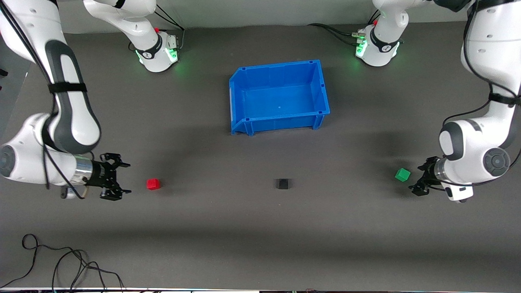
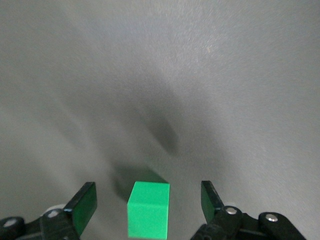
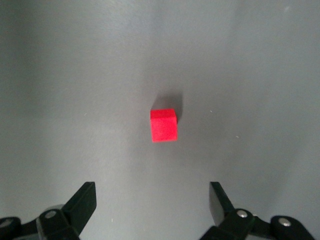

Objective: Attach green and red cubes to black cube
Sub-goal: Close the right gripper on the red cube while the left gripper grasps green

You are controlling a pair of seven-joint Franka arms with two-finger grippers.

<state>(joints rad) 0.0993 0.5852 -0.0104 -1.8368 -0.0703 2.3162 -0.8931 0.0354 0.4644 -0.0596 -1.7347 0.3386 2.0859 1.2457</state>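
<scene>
- Green cube (image 1: 402, 174): on worktop (image 1: 260, 228) at left arm's end, just beyond fingers of left pincer (image 1: 420, 182), not touching either; pincer released.
- Red cube (image 1: 153, 184): at right arm's end, just clear of right pincer (image 1: 122, 178); pincer released.
- Black cube (image 1: 282, 184): mid-worktop, between the two, well apart.
- Blue bin (image 1: 279, 118): farther from front camera than black cube.

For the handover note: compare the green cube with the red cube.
The green cube lies just ahead of the left gripper's open fingers; the red cube lies clear of the right gripper, ahead of its open fingers. Green is at the left arm's end, red at the right arm's. Both rest on the mat, similar in size.
</scene>
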